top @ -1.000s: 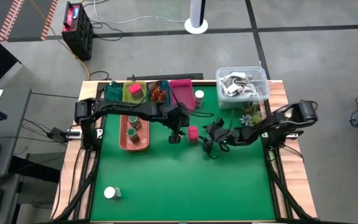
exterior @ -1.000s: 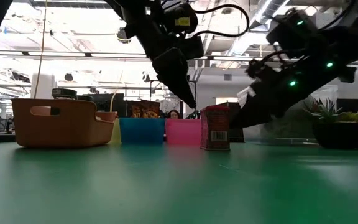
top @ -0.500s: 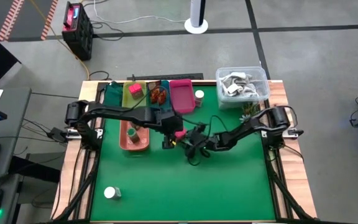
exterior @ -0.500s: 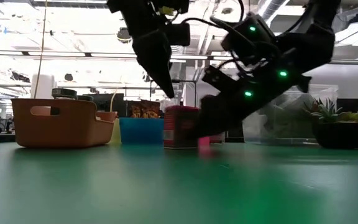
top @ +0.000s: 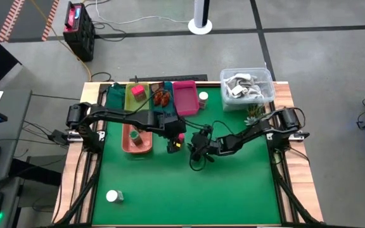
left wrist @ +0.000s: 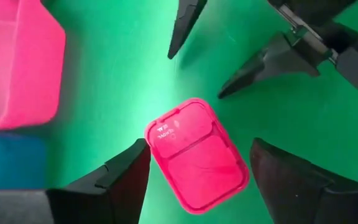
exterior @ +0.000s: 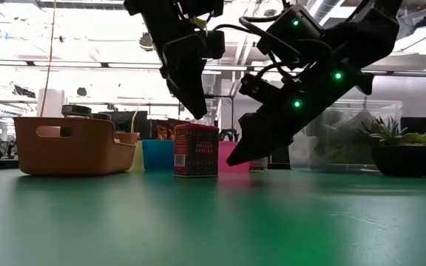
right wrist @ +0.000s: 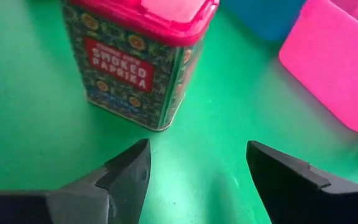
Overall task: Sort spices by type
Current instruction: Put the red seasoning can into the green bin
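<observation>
My green-topped bench [top: 189, 190] with wooden edges carries a pink-lidded paprika tin [exterior: 196, 150] near its middle, a row of coloured plastic trays [top: 184, 98] along the far edge, an orange tray [top: 127, 143], a clear tub [top: 246, 86], and a white-lidded jar [top: 113, 197] near the front left corner.

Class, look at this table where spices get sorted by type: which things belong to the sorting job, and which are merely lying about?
Part of the job:
- smoked paprika tin, just below the open fingers of the left end effector
- pink tin in the yellow tray
- white-lidded jar
- jars in the orange tray

Just lying about:
- clear tub
- small plant
</observation>
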You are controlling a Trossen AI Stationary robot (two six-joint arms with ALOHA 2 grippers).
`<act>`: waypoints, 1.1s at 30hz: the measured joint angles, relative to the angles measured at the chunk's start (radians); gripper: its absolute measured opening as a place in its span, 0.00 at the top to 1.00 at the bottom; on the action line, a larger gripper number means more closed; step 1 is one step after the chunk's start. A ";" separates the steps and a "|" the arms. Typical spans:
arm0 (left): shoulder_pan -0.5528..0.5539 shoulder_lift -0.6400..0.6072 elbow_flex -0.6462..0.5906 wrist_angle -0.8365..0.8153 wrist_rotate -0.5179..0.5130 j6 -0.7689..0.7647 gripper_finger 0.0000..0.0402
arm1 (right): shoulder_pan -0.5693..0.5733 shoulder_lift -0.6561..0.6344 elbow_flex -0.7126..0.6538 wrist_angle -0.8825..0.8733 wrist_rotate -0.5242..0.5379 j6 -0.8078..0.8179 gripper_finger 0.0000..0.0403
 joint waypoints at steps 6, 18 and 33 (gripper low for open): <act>-0.009 0.000 0.000 0.002 0.006 -0.095 0.25 | 0.014 0.000 0.000 -0.018 0.002 0.025 0.28; -0.006 0.000 -0.028 0.015 -0.026 -0.157 0.08 | 0.045 -0.006 0.000 -0.096 0.022 0.040 0.28; 0.049 0.001 -0.118 0.165 0.024 -0.149 0.08 | 0.086 -0.089 0.000 -0.205 0.141 0.107 0.28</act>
